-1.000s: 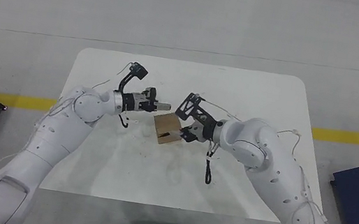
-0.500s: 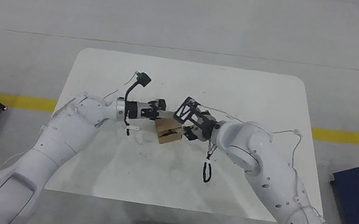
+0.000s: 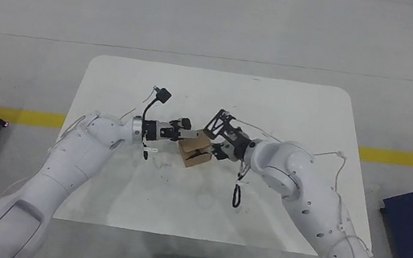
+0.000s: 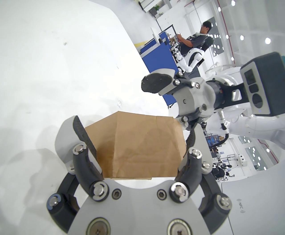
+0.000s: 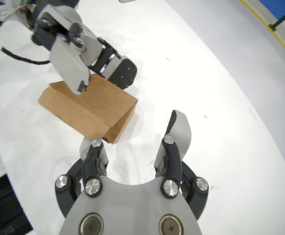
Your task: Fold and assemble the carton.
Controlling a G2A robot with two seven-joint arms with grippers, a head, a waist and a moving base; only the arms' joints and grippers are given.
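Left wrist view: left gripper (image 4: pixel 134 129) is open around the half-formed brown carton (image 4: pixel 138 144) over mid-table (image 5: pixel 211 89). Right gripper (image 5: pixel 132 130) gapes at its open end. A hard squeeze might crush the sleeve.

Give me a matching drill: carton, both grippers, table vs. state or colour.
Things:
1. carton
2. left gripper
3. right gripper
4. table

States:
A. open, at the carton's open end
B. white
C. brown, one end open
D. open around the carton

Pairs: 1-C, 2-D, 3-A, 4-B
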